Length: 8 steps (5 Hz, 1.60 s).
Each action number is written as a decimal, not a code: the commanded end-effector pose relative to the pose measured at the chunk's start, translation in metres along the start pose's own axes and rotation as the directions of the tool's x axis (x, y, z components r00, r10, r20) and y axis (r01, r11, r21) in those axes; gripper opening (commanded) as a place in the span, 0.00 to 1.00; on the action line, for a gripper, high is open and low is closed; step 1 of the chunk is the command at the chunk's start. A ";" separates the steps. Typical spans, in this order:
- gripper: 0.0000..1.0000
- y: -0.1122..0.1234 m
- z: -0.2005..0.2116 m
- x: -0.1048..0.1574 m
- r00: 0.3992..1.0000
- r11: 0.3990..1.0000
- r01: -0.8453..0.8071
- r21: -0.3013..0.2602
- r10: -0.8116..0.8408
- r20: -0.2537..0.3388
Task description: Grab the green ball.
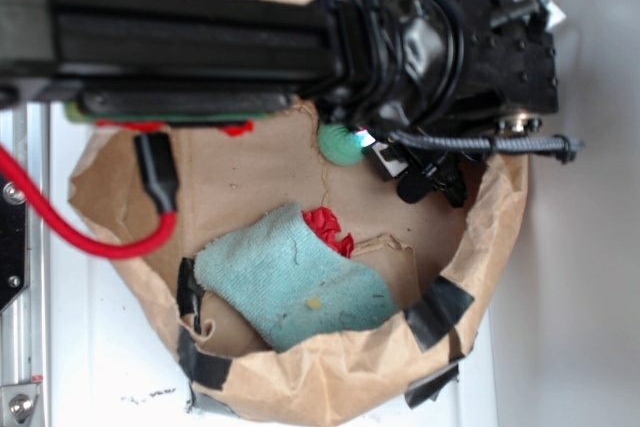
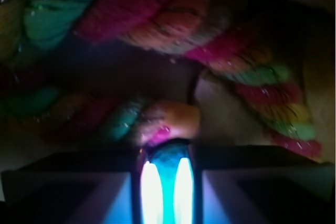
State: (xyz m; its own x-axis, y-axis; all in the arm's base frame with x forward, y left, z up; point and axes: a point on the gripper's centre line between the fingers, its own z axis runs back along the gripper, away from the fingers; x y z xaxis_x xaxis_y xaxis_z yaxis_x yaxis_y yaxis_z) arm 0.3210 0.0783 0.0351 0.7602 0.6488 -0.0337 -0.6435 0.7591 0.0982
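The green ball (image 1: 338, 145) is a mint-green sphere in the paper bag basin, mostly hidden under the black arm and gripper (image 1: 375, 155). In the wrist view, a glowing teal-green surface, the ball (image 2: 167, 182), fills the narrow gap between my two dark fingers (image 2: 105, 187). The gripper (image 2: 167, 150) is closed against it from both sides. The wrist view is dark and blurred.
A teal-green cloth (image 1: 290, 287) lies in the basin's front half, with a red scrap (image 1: 328, 227) beside it. The crumpled brown paper rim (image 1: 330, 377) carries black tape patches. A red cable (image 1: 80, 232) hangs at the left. A multicoloured twisted rope (image 2: 157, 19) lies just ahead of the fingers.
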 end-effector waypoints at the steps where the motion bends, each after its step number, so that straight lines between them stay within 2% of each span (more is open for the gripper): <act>1: 0.00 0.011 0.099 -0.045 0.993 0.973 0.117 -0.199 -0.115 0.019; 2: 0.00 0.022 0.126 -0.074 0.977 0.940 0.212 -0.267 -0.209 0.041; 3: 0.00 0.029 0.145 -0.090 0.963 0.907 0.265 -0.328 -0.267 0.042; 4: 0.00 0.030 0.158 -0.093 0.941 0.859 0.337 -0.385 -0.321 0.106; 5: 0.00 0.023 0.161 -0.080 0.904 0.837 0.418 -0.354 -0.343 0.255; 6: 0.00 0.019 0.162 -0.073 0.863 0.827 0.463 -0.319 -0.339 0.375; 7: 0.00 0.011 0.164 -0.077 0.834 0.838 0.470 -0.277 -0.320 0.449; 8: 0.00 0.006 0.163 -0.089 0.820 0.841 0.483 -0.244 -0.337 0.463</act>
State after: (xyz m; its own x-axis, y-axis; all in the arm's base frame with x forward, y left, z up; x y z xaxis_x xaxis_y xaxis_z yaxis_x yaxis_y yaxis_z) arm 0.2683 0.0082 0.1879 0.8995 0.2556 0.3544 -0.2062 0.9634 -0.1713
